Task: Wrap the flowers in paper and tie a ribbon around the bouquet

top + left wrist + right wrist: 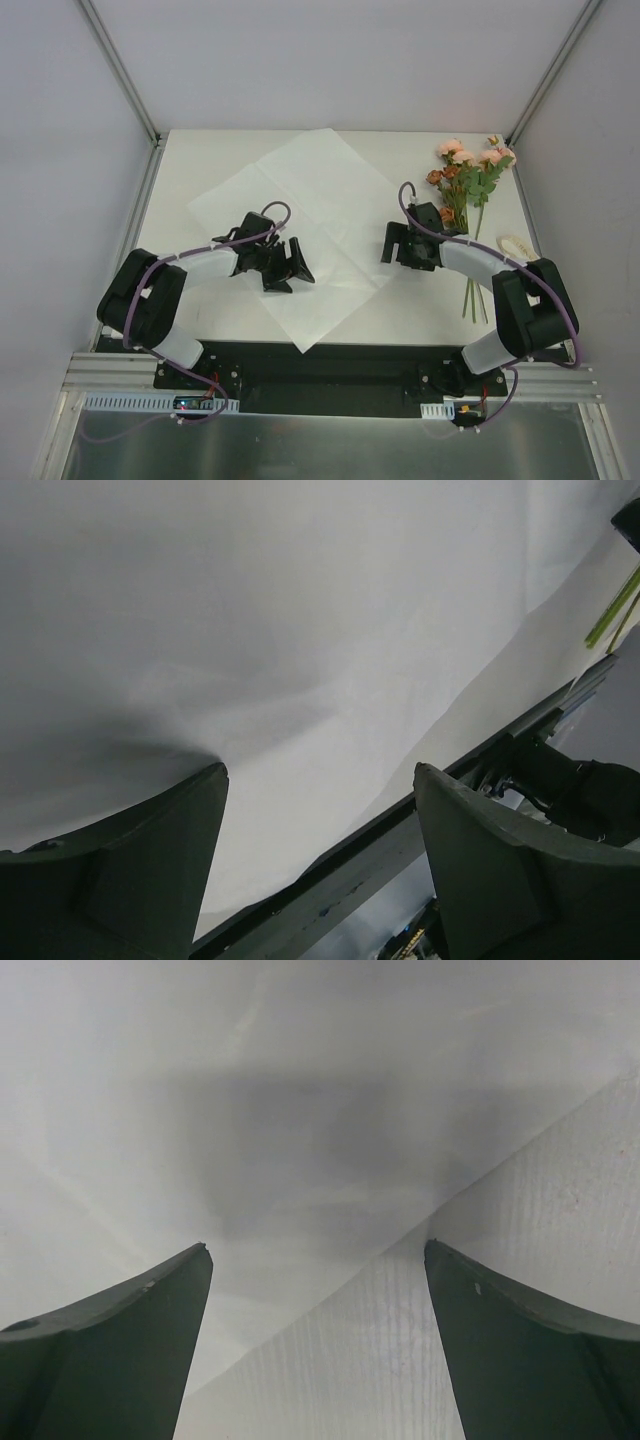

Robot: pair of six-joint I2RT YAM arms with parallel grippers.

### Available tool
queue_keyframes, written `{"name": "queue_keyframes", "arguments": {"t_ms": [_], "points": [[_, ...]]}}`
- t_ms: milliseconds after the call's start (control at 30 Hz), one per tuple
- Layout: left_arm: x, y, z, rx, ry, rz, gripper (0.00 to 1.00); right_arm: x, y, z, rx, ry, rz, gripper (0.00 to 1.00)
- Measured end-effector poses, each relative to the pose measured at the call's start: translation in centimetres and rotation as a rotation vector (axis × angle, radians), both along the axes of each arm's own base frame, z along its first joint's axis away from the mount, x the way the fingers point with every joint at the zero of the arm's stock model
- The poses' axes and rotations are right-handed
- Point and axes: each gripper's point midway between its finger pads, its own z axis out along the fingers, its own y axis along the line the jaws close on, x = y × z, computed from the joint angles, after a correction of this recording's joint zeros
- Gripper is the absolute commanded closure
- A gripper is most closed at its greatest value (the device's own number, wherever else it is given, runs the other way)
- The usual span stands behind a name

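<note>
White paper (320, 190) lies cornerwise at the middle of the table in the top view. The flowers (465, 175) lie off it, at about two o'clock from the right gripper (392, 243). Their stems (478, 215) run along the twelve-to-six line. I judge the right arm nearer to them than the left gripper (288, 265), which hangs over the sheet.

Left wrist view: jaws wide apart and empty, paper below, green stems at two o'clock.

Right wrist view: jaws wide apart, holding nothing, above the paper's edge.
</note>
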Motion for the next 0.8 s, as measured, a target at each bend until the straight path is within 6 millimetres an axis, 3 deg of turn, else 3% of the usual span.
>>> {"name": "queue_keyframes", "arguments": {"t_ms": [300, 600, 800], "points": [[-1.8, -2.8, 0.0, -0.047, -0.016, -0.038, 0.24, 0.7, 1.1, 0.1, 0.031, 0.005, 0.059, 0.09], [-3.7, -2.1, 0.5, -0.062, -0.018, -0.027, 0.24, 1.3, 2.9, 0.4, 0.082, 0.021, 0.161, 0.09], [-3.6, -2.1, 2.9, -0.091, -0.062, -0.024, 0.21, -0.1, 1.4, 0.4, 0.011, 0.062, 0.160, 0.08]]}}
